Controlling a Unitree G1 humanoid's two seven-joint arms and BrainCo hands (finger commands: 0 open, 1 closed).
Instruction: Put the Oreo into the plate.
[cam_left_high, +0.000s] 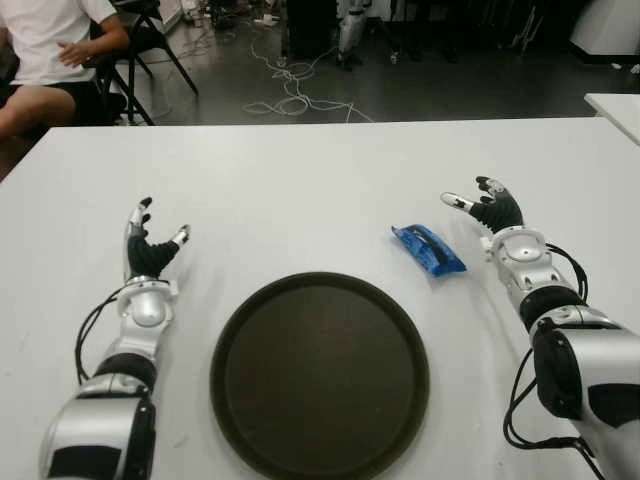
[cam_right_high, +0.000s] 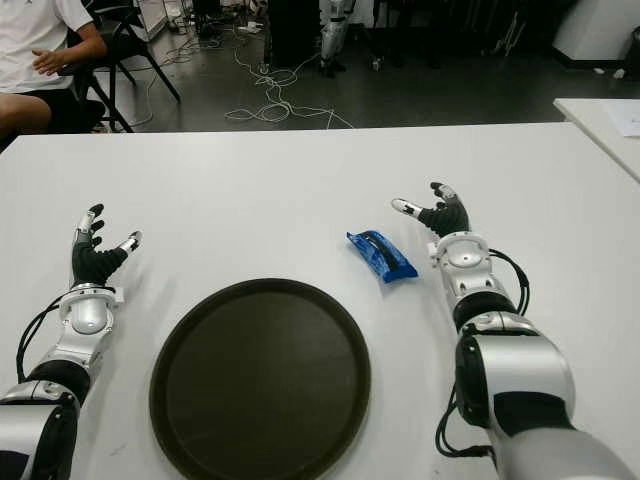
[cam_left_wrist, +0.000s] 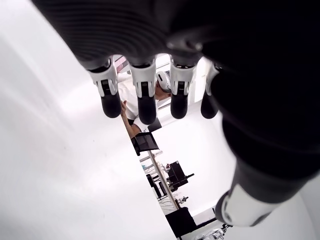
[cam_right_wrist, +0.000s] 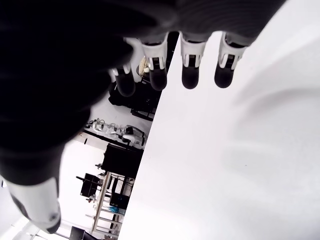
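A white table carries a dark round plate and, just beside its rim, a blue, probably Oreo, packet.

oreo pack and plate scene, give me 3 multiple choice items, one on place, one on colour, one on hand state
1. Where does the Oreo pack lie?
A. on the plate
B. on the white table, between the plate and the right robot hand
C. in the left robot hand

2. What colour is the pack's wrapper?
A. blue
B. red
C. yellow

3. How are the two robot hands?
A. both open, holding nothing
B. the right one shut on the pack
C. both curled into fists

Answers:
1 B: the pack rests on the table, off the rim of the dark round plate and just inside the right robot hand.
2 A: the wrapper shows blue in both eye views.
3 A: the left robot hand, left of the plate, and the right robot hand both show spread fingers with nothing between them, as each wrist view confirms.
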